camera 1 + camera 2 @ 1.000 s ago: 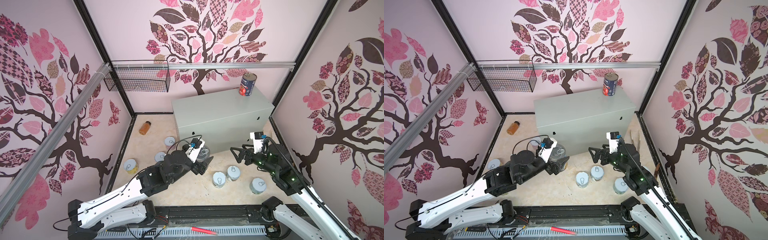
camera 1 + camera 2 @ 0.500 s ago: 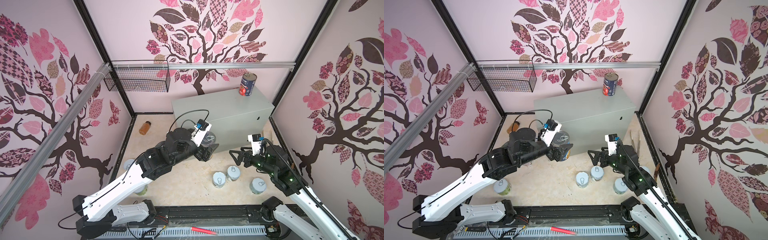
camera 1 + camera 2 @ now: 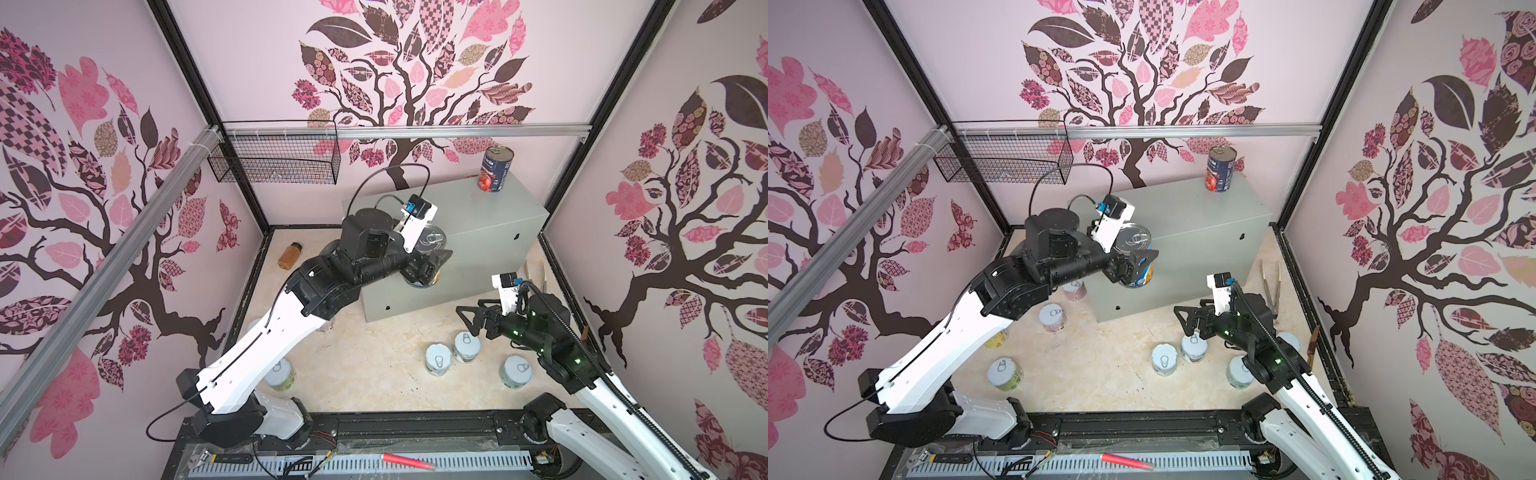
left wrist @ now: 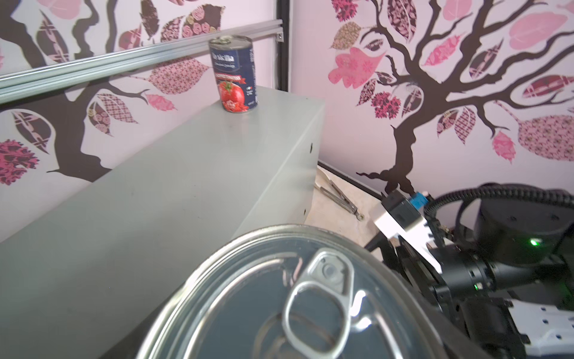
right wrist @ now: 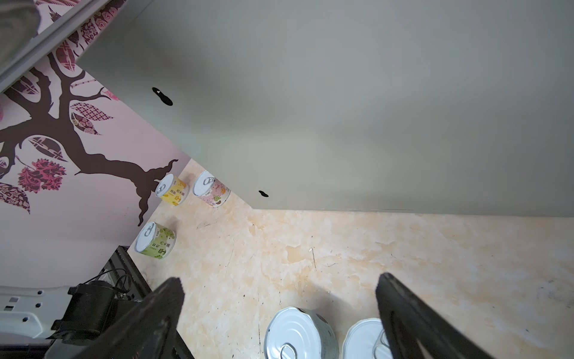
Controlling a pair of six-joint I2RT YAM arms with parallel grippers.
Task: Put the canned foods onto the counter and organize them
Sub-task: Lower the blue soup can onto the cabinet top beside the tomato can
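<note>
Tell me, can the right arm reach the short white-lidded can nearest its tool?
Probably yes: the right tool hangs open close above that short white-lidded can, nothing between them. The neighbouring white-lidded can stands close and may crowd one finger.

I work in a robot test cell, a lab mock-up rather than a real home. Printed tree wallpaper (image 3: 415,62) covers flat panels set in black frame posts (image 3: 180,54), with an aluminium rail (image 3: 457,132) and a wire basket (image 3: 274,164) hung across. My table (image 3: 490,216) has a plain grey metal box on its marble-print top (image 3: 374,361). My arms stand on a black track (image 3: 415,426) beside a slotted cable duct (image 3: 457,462) and a wrench (image 3: 203,459).
</note>
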